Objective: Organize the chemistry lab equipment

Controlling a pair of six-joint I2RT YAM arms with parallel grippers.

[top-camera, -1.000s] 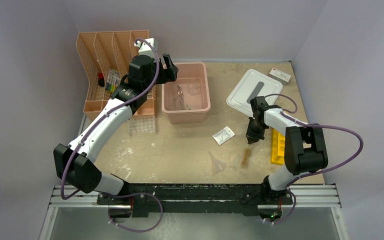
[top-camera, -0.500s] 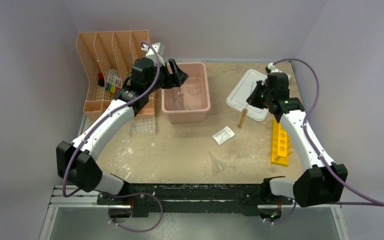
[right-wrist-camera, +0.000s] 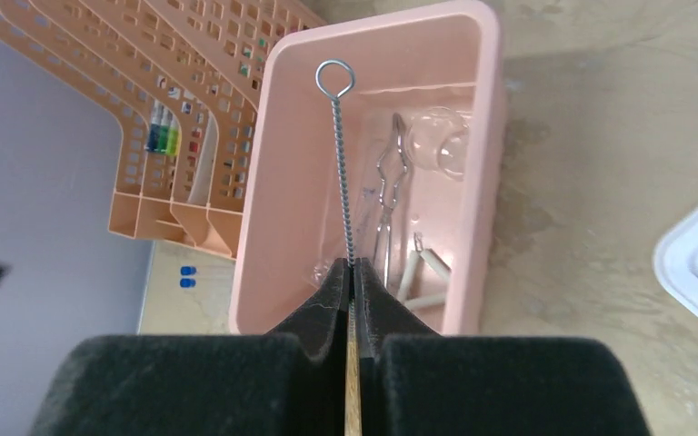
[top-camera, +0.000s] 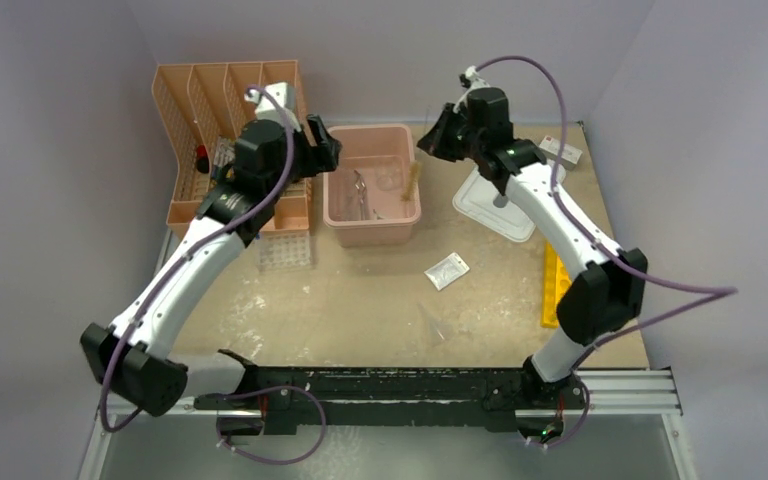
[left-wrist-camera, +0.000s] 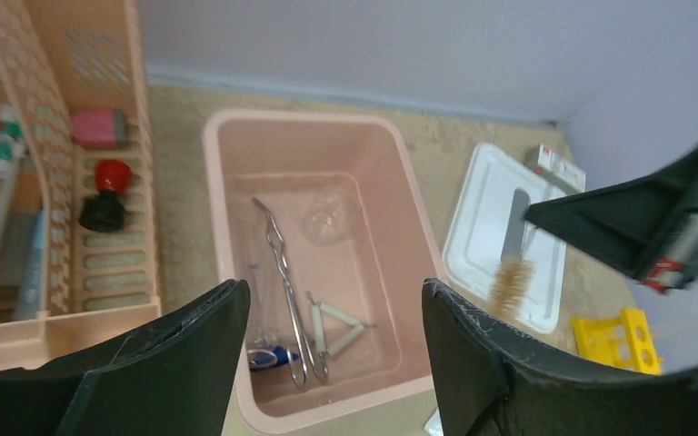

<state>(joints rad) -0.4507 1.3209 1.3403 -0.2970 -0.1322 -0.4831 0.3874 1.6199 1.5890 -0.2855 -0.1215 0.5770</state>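
Note:
My right gripper point(top-camera: 430, 140) is shut on the twisted wire handle point(right-wrist-camera: 338, 163) of a tube brush, held above the right edge of the pink bin point(top-camera: 372, 232). The brush's tan bristles point(top-camera: 412, 180) hang below the fingers and also show in the left wrist view point(left-wrist-camera: 509, 277). My left gripper point(top-camera: 322, 140) is open and empty, above the bin's left rim. In the bin lie metal forceps point(left-wrist-camera: 282, 263), a blue-capped tube point(left-wrist-camera: 264, 356) and a white triangle point(left-wrist-camera: 336, 327). A small clear bag point(top-camera: 447, 270), the yellow rack point(top-camera: 555, 285) and the clear tube tray point(top-camera: 285, 250) lie on the table.
The peach file organizer point(top-camera: 220, 110) stands at the back left, close to my left arm. The white lid point(top-camera: 505, 200) lies right of the bin, under my right arm. A small white box point(top-camera: 560, 150) is at the back right. A thin clear item point(top-camera: 435, 325) lies near the front.
My right arm has swung from the front right across the lid to above the pink bin, carrying the brush. My left gripper has drawn back a little to the left.

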